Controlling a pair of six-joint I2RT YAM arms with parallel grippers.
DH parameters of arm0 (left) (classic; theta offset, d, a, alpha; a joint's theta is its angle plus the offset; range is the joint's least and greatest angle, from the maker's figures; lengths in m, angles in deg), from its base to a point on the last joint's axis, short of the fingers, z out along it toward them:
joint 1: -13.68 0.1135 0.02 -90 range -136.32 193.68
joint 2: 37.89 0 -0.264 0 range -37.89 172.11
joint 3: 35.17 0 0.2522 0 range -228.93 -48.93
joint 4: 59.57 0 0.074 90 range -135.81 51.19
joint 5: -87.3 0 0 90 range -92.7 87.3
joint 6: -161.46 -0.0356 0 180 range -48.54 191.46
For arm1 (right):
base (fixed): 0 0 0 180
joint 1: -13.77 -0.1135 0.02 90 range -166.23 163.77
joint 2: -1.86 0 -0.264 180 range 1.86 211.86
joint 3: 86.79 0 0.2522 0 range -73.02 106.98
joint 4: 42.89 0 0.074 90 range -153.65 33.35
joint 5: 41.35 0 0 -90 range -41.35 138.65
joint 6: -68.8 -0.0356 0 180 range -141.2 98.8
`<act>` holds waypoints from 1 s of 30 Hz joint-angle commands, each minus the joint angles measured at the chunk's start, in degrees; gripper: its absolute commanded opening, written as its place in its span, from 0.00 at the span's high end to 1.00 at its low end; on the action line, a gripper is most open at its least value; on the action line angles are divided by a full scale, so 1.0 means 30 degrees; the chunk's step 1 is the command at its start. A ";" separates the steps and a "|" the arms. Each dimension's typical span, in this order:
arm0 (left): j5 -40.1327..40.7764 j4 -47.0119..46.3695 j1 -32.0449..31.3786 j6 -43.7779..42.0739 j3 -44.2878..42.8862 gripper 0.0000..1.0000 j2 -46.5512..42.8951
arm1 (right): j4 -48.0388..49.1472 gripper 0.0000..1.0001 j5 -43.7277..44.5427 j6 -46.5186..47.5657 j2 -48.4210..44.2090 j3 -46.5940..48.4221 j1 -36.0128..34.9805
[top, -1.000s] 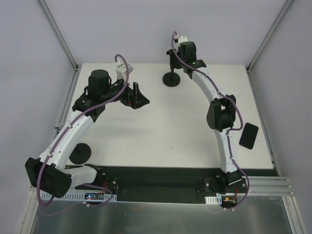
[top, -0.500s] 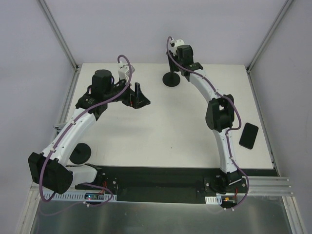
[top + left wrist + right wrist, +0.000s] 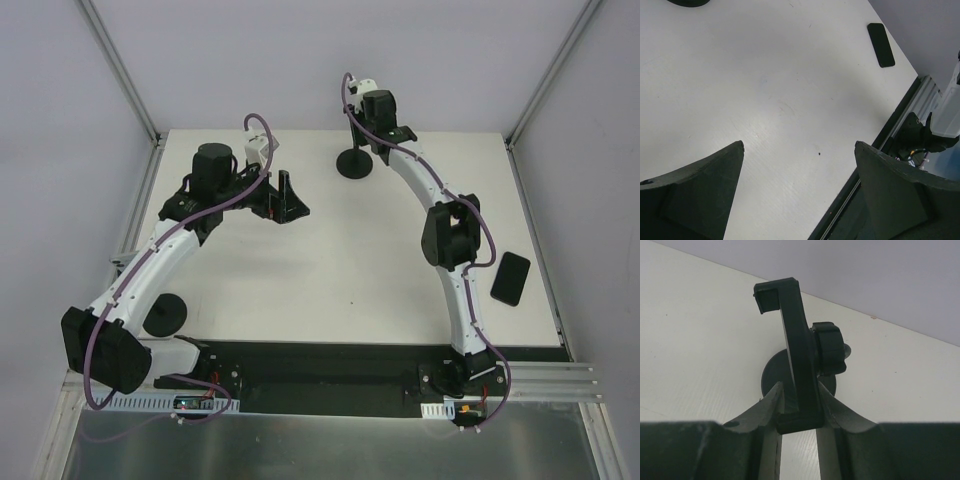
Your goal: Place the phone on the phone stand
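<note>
The phone [image 3: 510, 277] is a flat black slab lying on the white table near its right edge; it also shows in the left wrist view [image 3: 881, 37]. The phone stand [image 3: 354, 163] has a round black base and stands at the back middle of the table. My right gripper [image 3: 360, 125] is shut on the stand's upright clamp arm [image 3: 796, 345], both fingers [image 3: 771, 402] pressing its lower end, with the base below. My left gripper [image 3: 283, 195] is open and empty above the table's left middle, its fingers [image 3: 700, 185] wide apart.
A round black disc [image 3: 163, 315] lies at the front left beside the left arm. The table [image 3: 330, 270] is white, with metal frame posts at its back corners and a black strip along the near edge [image 3: 875, 145].
My left gripper has shifted slightly to the right. My right gripper has just closed on the stand. The phone has not moved.
</note>
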 commanded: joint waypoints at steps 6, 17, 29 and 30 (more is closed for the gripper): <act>-0.0493 -0.0843 -0.0098 0.0143 0.0016 0.11 0.0657 | -0.0914 1.00 -0.1518 0.1126 -0.2353 0.0997 0.0043; -0.1049 -0.0931 -0.0068 -0.0062 -0.0013 0.25 0.0600 | -0.0503 1.00 -1.4611 0.5490 -1.0436 -0.9368 0.0248; -0.0672 -0.1195 -0.0069 -0.0472 0.0250 0.25 -0.0365 | -0.1614 0.99 -1.9310 0.8853 -1.1440 -1.1985 -0.1858; -0.0263 -0.1195 -0.0040 -0.0559 0.0309 0.25 -0.0512 | -0.2083 1.00 -1.9338 0.9297 -1.1351 -1.1809 -0.2007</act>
